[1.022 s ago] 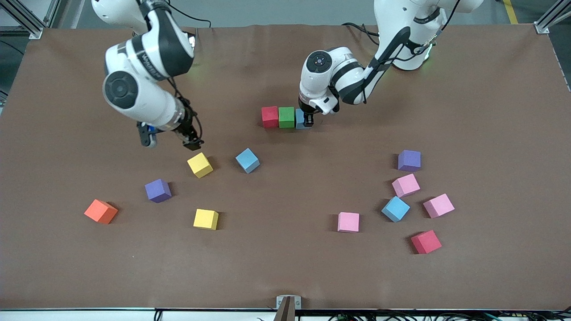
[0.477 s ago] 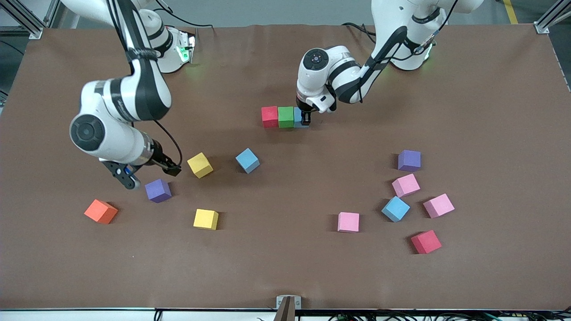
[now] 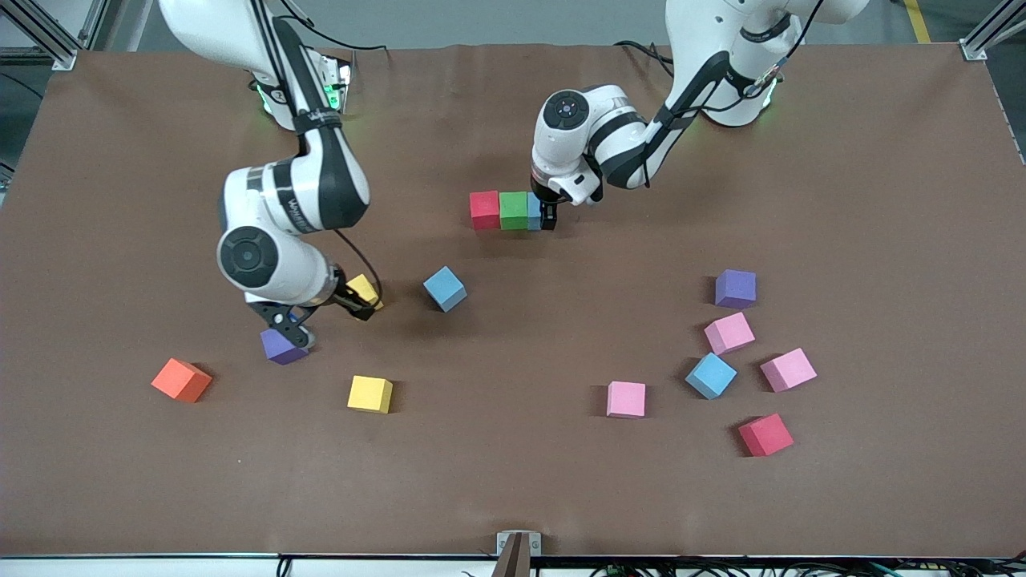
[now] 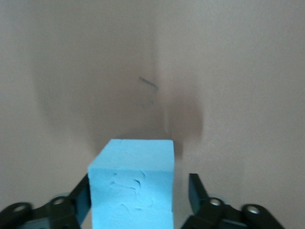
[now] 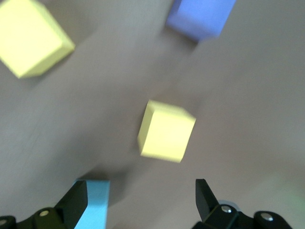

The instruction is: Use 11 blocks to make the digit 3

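Your right gripper (image 3: 362, 307), jaws wide and empty, now hangs near the small yellow foam cube (image 5: 166, 131), lining up to pick the blue foam cube just beyond it, having swung back from the purple foam cube (image 3: 280, 346). Your left gripper (image 3: 547, 215) has just loosened around the blue foam cube (image 4: 131, 183) ending the red-green-blue row; lift clear next

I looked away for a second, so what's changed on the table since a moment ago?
The right gripper swung out toward the purple block, then back, open, to the yellow block. The left gripper opened off the blue block beside the green block. No block moved.
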